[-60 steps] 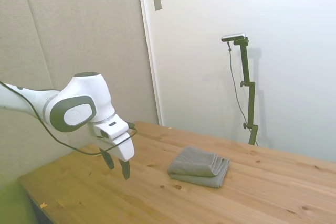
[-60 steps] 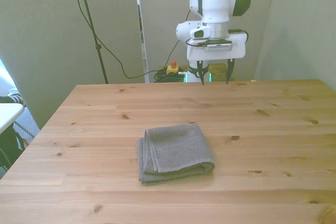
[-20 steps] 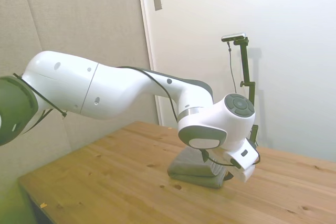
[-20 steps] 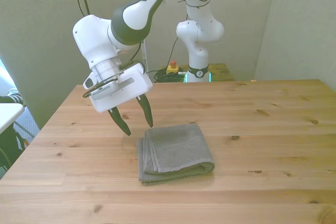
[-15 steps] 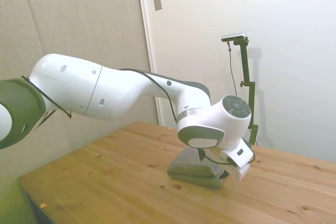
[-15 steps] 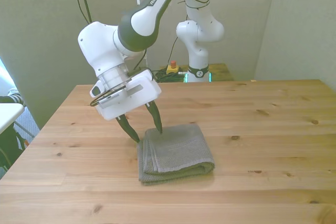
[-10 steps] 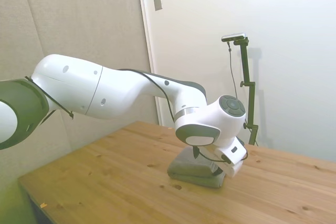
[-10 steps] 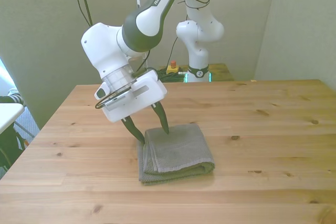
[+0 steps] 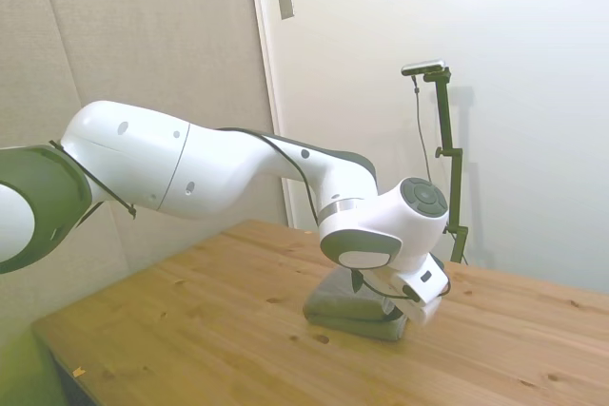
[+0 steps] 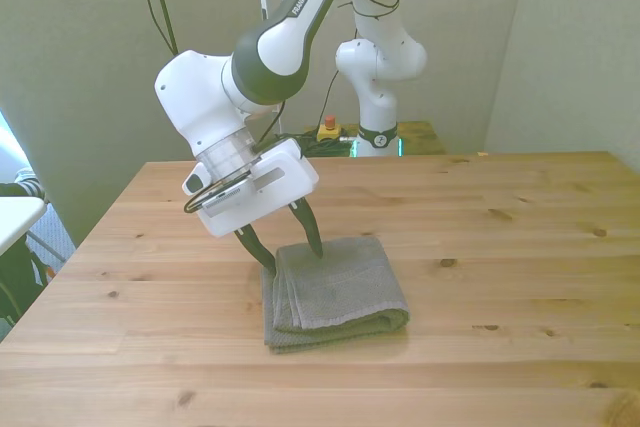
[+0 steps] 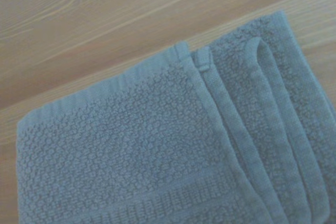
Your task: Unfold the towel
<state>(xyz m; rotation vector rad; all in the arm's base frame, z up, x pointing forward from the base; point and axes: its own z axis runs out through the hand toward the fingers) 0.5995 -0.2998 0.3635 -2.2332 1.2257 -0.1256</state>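
While the wooden table (image 10: 520, 247) fills the lower frame, the folded grey terry-cloth towel (image 10: 340, 287) lies at centre. At its upper-left corner, the white arm's two-finger gripper (image 10: 288, 245) stands spread, unclamped. Closing there may pinch several stacked layers, dragging the bundle instead of opening it.

The folded grey towel (image 9: 350, 309) is seen lying on the wooden table (image 9: 190, 349), its right part covered by the white arm's wrist (image 9: 385, 235) bent low over it.
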